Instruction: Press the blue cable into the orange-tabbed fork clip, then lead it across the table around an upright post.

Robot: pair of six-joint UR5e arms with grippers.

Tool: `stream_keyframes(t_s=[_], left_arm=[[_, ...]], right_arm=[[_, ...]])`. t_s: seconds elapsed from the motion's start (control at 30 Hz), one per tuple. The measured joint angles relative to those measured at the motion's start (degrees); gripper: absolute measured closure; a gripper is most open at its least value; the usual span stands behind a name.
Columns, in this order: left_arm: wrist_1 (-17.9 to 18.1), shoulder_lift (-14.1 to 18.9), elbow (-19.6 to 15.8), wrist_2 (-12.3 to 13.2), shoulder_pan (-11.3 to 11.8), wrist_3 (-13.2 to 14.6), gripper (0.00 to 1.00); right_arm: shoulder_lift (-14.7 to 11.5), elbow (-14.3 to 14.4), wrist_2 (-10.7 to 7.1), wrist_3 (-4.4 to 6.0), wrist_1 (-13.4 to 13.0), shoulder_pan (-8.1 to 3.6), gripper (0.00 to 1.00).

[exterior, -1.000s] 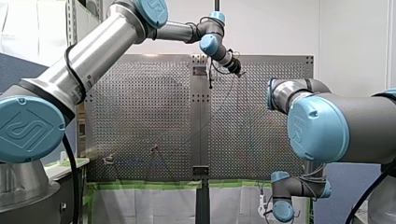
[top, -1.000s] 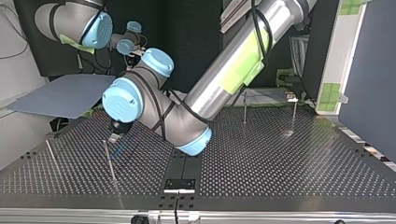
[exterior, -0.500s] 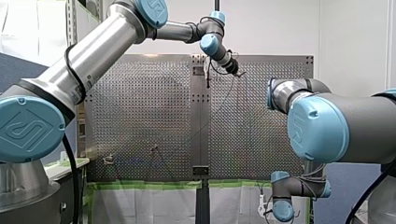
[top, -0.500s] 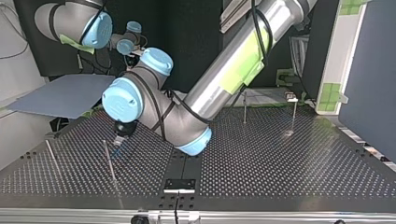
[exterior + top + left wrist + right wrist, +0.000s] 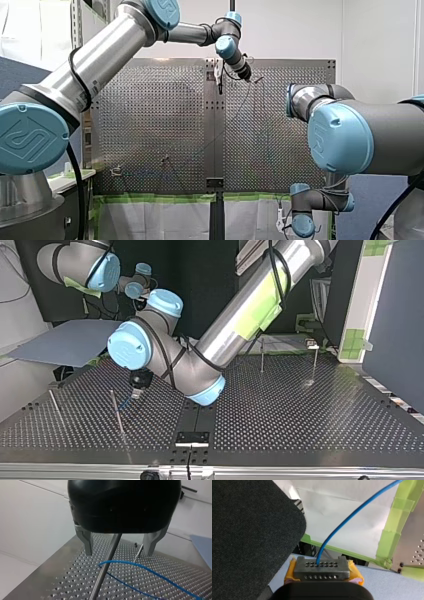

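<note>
The blue cable (image 5: pixel 140 566) lies on the perforated table and bends around a thin upright post (image 5: pixel 105 567). My left gripper (image 5: pixel 118 547) hangs open over it; its metal fingers (image 5: pixel 88 543) straddle the post and hold nothing. In the top view this gripper (image 5: pixel 136 394) hovers just right of the post (image 5: pixel 117 412), with the cable (image 5: pixel 125 404) beside it. In the front view it (image 5: pixel 247 77) is at the table's far end. A small clip (image 5: pixel 116 171) sits at the near left. My right gripper (image 5: pixel 321 565), yellow-padded, is shut on the cable (image 5: pixel 342 523).
More upright posts stand on the table: one at the top view's far left (image 5: pixel 56 407) and two at the back right (image 5: pixel 262 360) (image 5: pixel 315 362). My right arm (image 5: pixel 350 140) stays off the table's near right corner. Green tape (image 5: pixel 398 517) edges the table.
My left gripper has moved towards the top view's right, away from the post, staying open. My right arm has not moved.
</note>
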Motion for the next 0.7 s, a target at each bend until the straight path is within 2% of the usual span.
stream_keyframes(t_s=[0.17, 0.57, 0.7], left_arm=[[-0.04, 0.00, 0.00, -2.07, -0.05, -0.01, 0.02], [-0.37, 0.07, -0.02, -2.63, -0.09, 0.10, 0.02], [-0.88, 0.89, -0.02, -3.64, -0.49, 0.65, 0.02]], right_arm=[[-0.03, -0.01, 0.00, 0.00, 0.05, 0.02, 1.00], [-0.12, 0.00, 0.00, 0.00, 0.17, 0.09, 1.00], [-0.13, -0.01, 0.00, 0.00, 0.21, 0.11, 1.00]])
